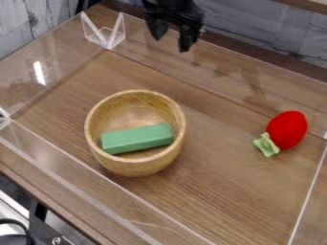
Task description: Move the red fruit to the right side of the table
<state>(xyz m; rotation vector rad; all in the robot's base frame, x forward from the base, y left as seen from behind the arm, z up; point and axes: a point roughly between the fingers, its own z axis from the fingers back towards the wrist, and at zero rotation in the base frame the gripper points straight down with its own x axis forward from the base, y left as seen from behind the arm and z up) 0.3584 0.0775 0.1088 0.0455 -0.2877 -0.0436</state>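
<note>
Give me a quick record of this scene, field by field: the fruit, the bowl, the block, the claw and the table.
red fruit: lying on the table by the right wall, green leafy end toward the bowl
wooden bowl: left of centre, upright
green block: lying inside the bowl
claw: open, empty, at the top of the view, far from the fruit
table: wood-grain top with clear walls

A single camera looks down at an angle from above the near edge of the tabletop (217,206), set back enough to take in most of it, facing the far wall.
</note>
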